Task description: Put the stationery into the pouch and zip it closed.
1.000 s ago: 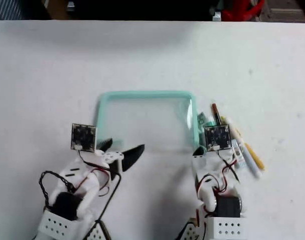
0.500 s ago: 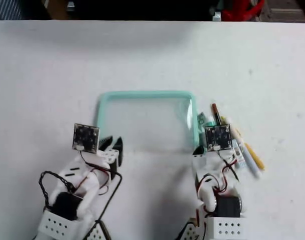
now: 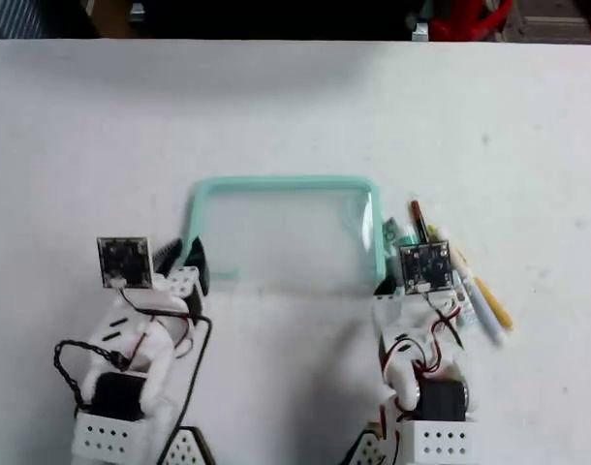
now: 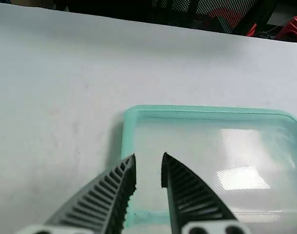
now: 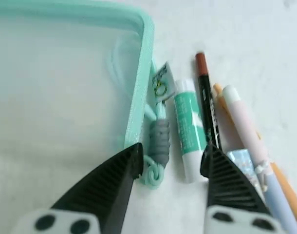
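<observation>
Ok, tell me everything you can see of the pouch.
The pouch is a flat, clear plastic rectangle with mint trim and rounded corners, lying on the white table, seemingly empty. Its grey zip pull on a mint cord trails off the right edge, beside the stationery, within the open right end effector. The left end effector is at its near left corner.

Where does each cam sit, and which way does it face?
High view: fixed above the table, looking down; shows both arms at the bottom, the pouch beyond them, stationery beside the right arm.
Left wrist view: on the left arm, looking forward and down past the left end effector at a pouch corner.
Right wrist view: on the right arm, looking down past the right end effector at the zipper pull and stationery.
Shared: the pouch shows in all three.
</observation>
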{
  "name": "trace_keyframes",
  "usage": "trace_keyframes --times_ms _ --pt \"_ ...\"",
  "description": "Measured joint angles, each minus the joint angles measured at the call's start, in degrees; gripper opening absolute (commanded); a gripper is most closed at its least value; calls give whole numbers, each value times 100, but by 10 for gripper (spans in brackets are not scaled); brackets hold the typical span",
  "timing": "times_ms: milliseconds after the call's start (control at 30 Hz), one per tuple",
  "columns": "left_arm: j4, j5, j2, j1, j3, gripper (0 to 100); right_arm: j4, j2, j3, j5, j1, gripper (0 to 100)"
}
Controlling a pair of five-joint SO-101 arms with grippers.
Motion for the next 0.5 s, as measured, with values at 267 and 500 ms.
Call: trace_keyframes --times_ms 267,500 --pt "-79 0 0 0 0 146 -2505 0 0 0 9 198" --pt "229 -1468 9 -105 0 180 -3314 0 0 0 -1020 198"
